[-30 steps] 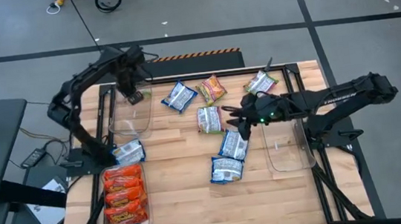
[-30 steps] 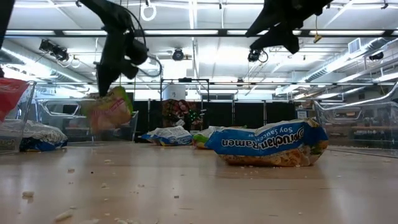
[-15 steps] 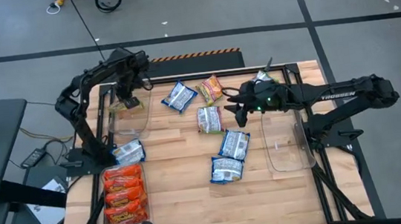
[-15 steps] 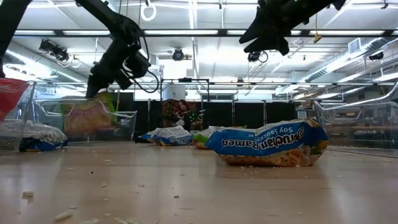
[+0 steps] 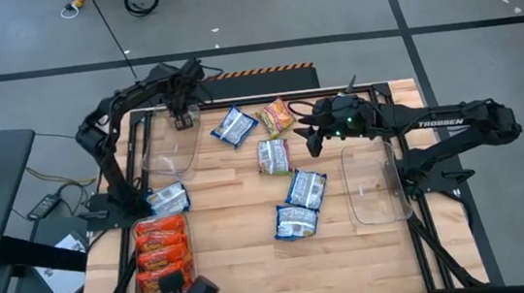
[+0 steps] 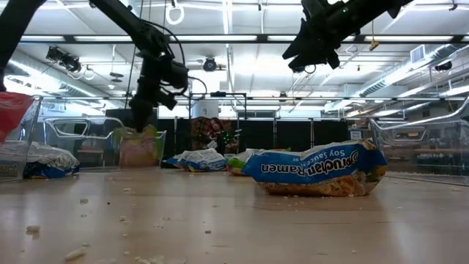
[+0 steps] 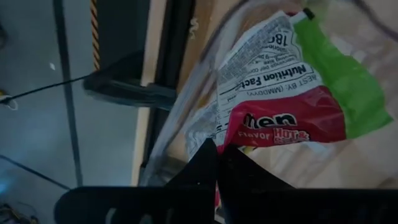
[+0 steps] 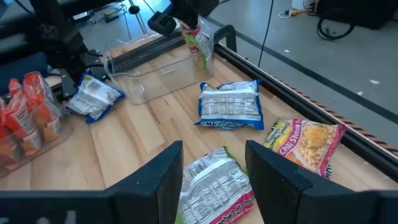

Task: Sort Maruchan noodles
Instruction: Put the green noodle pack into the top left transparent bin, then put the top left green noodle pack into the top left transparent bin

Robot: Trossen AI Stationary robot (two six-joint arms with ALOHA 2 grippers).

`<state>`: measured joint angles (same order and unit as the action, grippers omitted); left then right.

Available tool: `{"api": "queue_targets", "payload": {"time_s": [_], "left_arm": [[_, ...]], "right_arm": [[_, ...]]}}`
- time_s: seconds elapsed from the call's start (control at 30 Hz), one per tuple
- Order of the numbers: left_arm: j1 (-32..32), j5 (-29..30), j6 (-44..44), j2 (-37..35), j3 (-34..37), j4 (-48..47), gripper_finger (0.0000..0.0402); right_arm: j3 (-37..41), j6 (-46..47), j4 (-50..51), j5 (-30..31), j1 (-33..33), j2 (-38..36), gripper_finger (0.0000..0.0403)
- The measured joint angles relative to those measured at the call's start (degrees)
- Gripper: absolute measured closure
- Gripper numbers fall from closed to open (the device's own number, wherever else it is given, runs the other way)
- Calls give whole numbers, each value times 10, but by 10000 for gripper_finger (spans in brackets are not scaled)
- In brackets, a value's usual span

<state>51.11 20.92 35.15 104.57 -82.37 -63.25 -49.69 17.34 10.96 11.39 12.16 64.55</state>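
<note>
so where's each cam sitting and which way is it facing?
High: overhead, straight down; both arms, left tool, right tool.
Low: table height, level across; arms enter from above.
Left wrist: on left arm, facing its pinched green-pink packet; shut fingers show.
Right wrist: on right arm, facing table; open fingers show.
Shared: that green-pink packet also shows in low and right wrist views.

The left gripper hangs over the far end of the left bin, with a packet pinched in it. A second bin lies at the table's right side. Between the bins, several packets are scattered on the table. The right gripper is above a packet near the middle. At the near left corner, more packets are in a row.
</note>
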Motion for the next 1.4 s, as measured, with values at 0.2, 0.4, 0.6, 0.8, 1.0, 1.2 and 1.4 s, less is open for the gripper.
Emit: {"api": "queue_targets", "payload": {"time_s": [0.2, 0.4, 0.6, 0.8, 1.0, 1.2, 1.4], "left_arm": [[0, 24, -48, 42, 0, 35, 395], [2, 73, -109, 51, 0, 70, 383], [10, 104, -144, 51, 0, 66, 336], [29, 108, -219, 50, 0, 50, 276], [37, 115, -261, 45, 0, 41, 237], [38, 119, -272, 40, 0, 30, 232], [34, 102, -272, -14, 0, 17, 232]], "right_arm": [[0, -8, 0, -7, 0, 0, 225], [0, -6, 0, -7, 0, 0, 225], [0, -5, 0, -10, 0, 0, 225], [0, -17, 6, -10, 1, 0, 225], [1, -11, 58, -12, 16, 0, 225], [-12, -38, 89, -12, 32, 4, 225], [-16, -44, 76, -44, 91, 90, 225]]}}
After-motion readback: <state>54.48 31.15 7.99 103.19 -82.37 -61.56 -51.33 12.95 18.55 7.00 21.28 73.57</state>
